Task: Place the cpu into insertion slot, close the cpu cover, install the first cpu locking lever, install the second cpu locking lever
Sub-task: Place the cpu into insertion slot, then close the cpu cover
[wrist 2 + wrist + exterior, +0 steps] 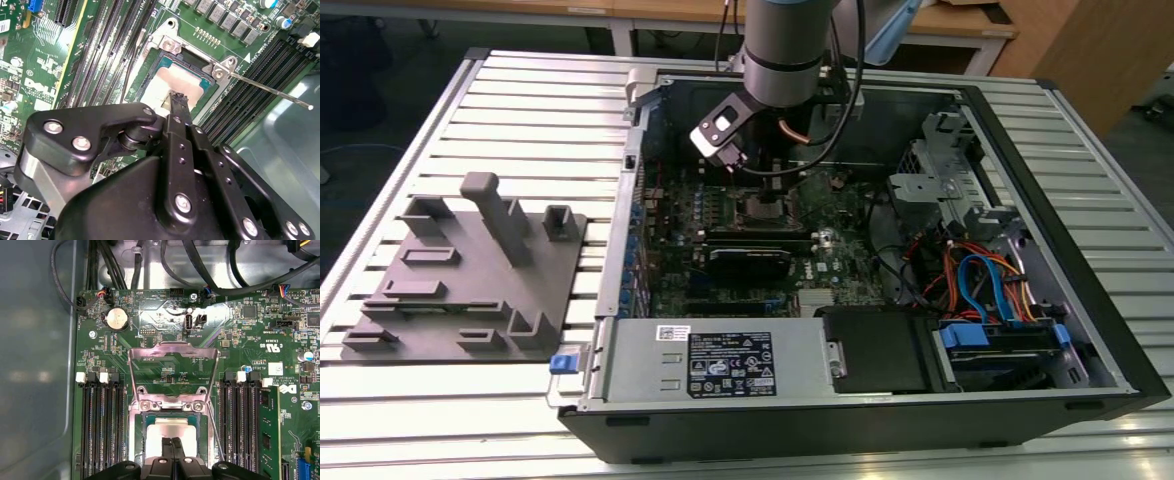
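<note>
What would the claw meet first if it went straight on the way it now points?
The cpu: its silver top lies in the insertion slot, directly ahead of the closed claw. Whether they already touch is unclear. The cpu cover stands open.

Soft, even light, with glare whitening the cpu (170,82) and the case (854,432) interior dimmer.

Room was nothing fancy: slatted metal table (520,110), wooden desks (667,12) beyond it, dark floor (387,90) down the side.
</note>
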Tool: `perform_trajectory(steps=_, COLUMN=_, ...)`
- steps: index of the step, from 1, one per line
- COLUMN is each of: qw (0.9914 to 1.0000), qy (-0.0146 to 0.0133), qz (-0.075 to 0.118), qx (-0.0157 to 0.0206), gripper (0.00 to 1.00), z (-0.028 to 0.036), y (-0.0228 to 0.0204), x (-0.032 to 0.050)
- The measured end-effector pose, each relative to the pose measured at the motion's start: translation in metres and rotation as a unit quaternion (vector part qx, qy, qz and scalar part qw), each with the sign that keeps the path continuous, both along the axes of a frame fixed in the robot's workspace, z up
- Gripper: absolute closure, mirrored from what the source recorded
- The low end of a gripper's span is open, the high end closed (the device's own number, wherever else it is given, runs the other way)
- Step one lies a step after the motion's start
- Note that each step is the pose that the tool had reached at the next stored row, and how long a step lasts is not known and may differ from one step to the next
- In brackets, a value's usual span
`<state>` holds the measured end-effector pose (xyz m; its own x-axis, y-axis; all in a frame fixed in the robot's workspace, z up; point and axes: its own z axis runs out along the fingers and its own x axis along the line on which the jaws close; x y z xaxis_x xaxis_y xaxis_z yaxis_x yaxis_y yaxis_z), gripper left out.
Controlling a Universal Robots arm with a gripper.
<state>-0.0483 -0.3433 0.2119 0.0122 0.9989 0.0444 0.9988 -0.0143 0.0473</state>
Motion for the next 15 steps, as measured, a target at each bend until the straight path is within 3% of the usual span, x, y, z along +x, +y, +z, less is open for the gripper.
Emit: perform_trajectory(steps=15, qw=1.0, qy=0.0, qz=0.0, qx=0.0, gripper=0.89, z=0.001, y=0.0, x=0.0)
